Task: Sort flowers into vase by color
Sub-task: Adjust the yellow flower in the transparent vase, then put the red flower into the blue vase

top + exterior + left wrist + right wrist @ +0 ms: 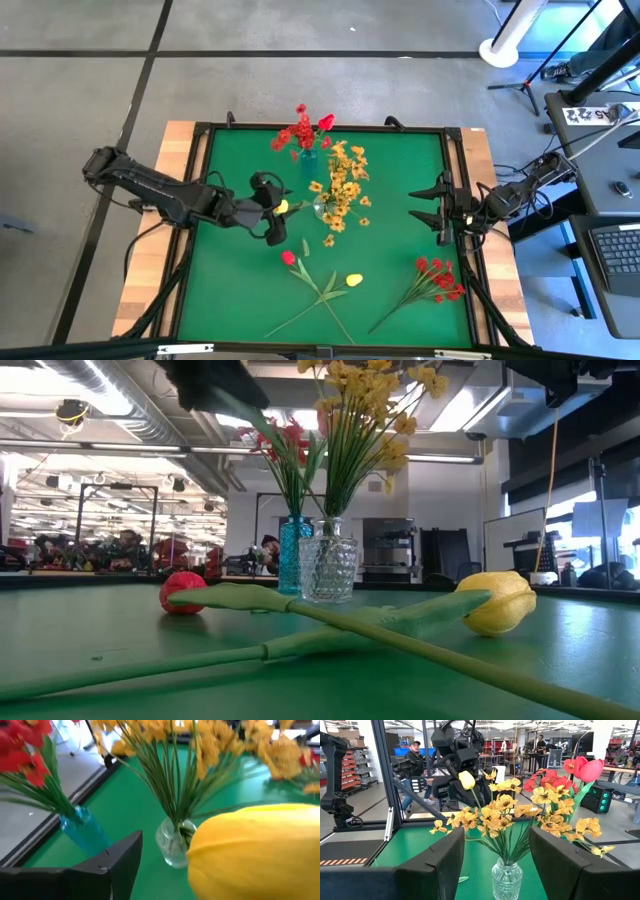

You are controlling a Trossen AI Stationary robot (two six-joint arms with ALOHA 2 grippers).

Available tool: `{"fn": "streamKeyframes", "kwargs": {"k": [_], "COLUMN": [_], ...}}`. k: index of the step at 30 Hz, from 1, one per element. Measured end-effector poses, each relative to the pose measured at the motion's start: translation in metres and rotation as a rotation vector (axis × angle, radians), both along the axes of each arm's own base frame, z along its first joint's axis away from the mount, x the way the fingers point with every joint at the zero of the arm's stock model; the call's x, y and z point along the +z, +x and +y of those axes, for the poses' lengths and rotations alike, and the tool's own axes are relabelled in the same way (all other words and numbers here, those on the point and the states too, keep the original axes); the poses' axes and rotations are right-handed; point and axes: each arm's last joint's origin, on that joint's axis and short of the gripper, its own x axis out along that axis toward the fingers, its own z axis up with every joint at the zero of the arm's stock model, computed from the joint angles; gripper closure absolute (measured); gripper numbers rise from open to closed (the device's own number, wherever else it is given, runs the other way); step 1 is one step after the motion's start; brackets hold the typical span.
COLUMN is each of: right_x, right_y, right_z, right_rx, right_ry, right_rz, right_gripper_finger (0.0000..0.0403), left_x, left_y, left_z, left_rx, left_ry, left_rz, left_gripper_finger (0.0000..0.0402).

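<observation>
Your left gripper [277, 208] is part open around a yellow bud [467, 779], raised above the mat just beside the clear vase [325, 208], on the side toward the left edge. I'd say it's up there because it has just let go of the stem, which now stands among the yellow sprigs [345, 185] in the vase, near the mat's middle. The blue vase [295, 555] w/ red sprigs [300, 130] stands closer to the far edge, so colors are kept apart. Still loose near the front edge: a red bud [289, 258] and a 2nd yellow bud [353, 280], stems crossed, plus a red cluster [440, 277] toward the front-right corner. The right gripper [432, 208] waits at the right edge, fingers part open, nothing in them. The clear vase is faceted glass; the buds are smooth, waxy, egg-shaped; the stems thin, flat-leaved, prob. springy; the mat green, felt-like.
</observation>
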Motion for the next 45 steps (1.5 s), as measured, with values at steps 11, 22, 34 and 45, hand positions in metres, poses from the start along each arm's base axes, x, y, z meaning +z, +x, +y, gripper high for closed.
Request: {"fn": "streamKeyframes", "kwargs": {"k": [11, 22, 34, 45], "right_x": [0.0, 0.0, 0.0, -0.001], "right_y": [0.0, 0.0, 0.0, 0.0], "right_z": [0.0, 0.0, 0.0, 0.0], "right_rx": [0.0, 0.0, 0.0, 0.0], "right_ry": [0.001, 0.001, 0.0, -0.003], "right_rz": [-0.001, -0.001, 0.0, 0.005], "right_gripper_finger": [0.0183, 0.0183, 0.0183, 0.0183], "left_x": [0.0, 0.02, 0.041, 0.065], "left_y": [-0.003, -0.018, -0.039, -0.075], "left_z": [-0.005, -0.007, -0.015, -0.02], "left_rx": [0.0, -0.01, -0.051, -0.132], "left_ry": [-0.002, -0.021, -0.002, -0.053], "left_rz": [-0.002, -0.101, -0.192, -0.305], "left_gripper_finger": [0.0155, 0.0149, 0.0131, 0.0131]}}
